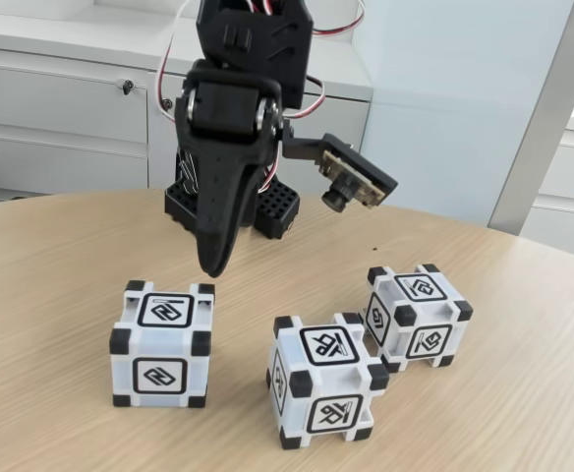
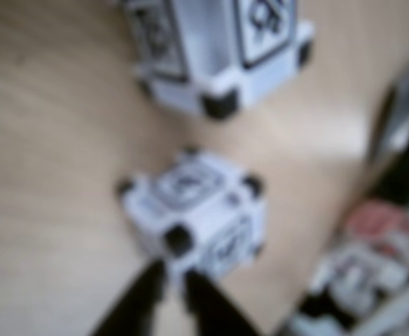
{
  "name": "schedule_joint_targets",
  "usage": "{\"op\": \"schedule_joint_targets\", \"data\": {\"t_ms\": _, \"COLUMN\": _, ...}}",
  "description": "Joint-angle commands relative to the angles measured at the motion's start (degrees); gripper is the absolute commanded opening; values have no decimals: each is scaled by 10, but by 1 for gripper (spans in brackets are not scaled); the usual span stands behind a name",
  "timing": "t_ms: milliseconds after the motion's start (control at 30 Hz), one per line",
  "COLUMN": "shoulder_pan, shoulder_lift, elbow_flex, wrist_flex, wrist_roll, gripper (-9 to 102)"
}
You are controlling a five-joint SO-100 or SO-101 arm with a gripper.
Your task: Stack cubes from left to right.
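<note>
Here the fingers, pressed nearly together, hang above bare table behind the left cube.

My fixed view sits low in front of the table, facing the arm; my blurry wrist view looks down close. Both share the cubes.

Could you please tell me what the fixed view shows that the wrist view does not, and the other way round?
The fixed view alone shows three cubes in a row: left cube, middle cube, right cube, plus the cabinets behind. The wrist view alone shows, blurred, the tool from above with its fingertips nearly together. Both show the wooden table and the tool above the cubes.
</note>
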Motion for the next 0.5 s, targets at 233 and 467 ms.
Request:
{"op": "schedule_joint_targets", "data": {"t_ms": 233, "shoulder_pan": -4, "shoulder_lift": 40, "elbow_flex": -4, "wrist_flex": -10, "wrist_roll": 4, "gripper": 0}}
{"op": "schedule_joint_targets", "data": {"t_ms": 467, "shoulder_pan": -4, "shoulder_lift": 40, "elbow_flex": -10, "wrist_flex": -10, "wrist_roll": -72, "gripper": 0}}
